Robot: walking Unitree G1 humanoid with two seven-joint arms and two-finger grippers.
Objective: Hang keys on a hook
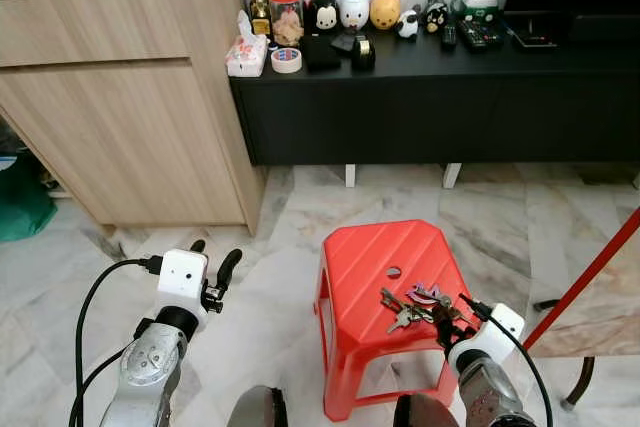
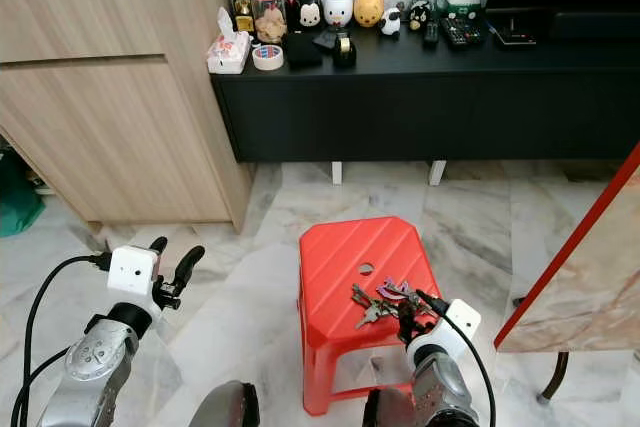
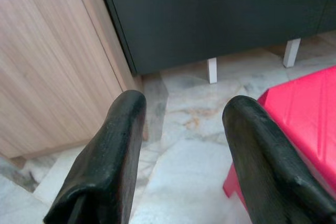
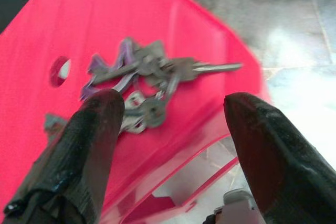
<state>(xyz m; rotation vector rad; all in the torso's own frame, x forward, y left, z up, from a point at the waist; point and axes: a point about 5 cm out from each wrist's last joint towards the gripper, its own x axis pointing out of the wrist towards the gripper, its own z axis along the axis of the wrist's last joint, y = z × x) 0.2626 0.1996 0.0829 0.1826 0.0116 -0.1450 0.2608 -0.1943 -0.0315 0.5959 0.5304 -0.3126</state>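
Observation:
A bunch of keys (image 1: 415, 306) with a purple tag lies on the near right part of the red plastic stool (image 1: 370, 252). My right gripper (image 1: 452, 317) hovers just at the stool's near right edge, open, its fingers (image 4: 94, 129) straddling the keys (image 4: 149, 80) from a short way off without touching them. My left gripper (image 1: 212, 259) is held up to the left of the stool over the marble floor, open and empty. No hook can be made out.
A black low cabinet (image 1: 430, 97) with toy figures, a jar, tape and remotes stands against the far wall. A wooden cabinet (image 1: 120, 97) is at the left. A red-framed stone panel (image 2: 590, 277) leans at the right.

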